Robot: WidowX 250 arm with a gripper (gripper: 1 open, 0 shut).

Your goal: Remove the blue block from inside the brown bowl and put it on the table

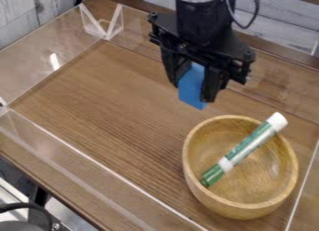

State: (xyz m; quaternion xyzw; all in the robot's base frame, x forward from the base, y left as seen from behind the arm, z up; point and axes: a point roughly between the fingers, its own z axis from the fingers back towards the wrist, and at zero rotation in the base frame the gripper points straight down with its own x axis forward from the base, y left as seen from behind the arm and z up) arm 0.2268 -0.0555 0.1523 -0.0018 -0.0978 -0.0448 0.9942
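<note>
My black gripper (196,86) hangs above the table (100,100), up and to the left of the brown bowl (242,199). It is shut on the blue block (192,89), which shows between the two dark fingers and clear of the wood below. The bowl sits at the lower right, round and light wood, with only a green-and-white marker (244,147) lying slanted inside it. The block is outside the bowl's rim.
Low clear acrylic walls (50,62) border the tabletop at the left and back. A small clear bracket (100,23) stands at the back left corner. Dark cables run behind the arm at the top.
</note>
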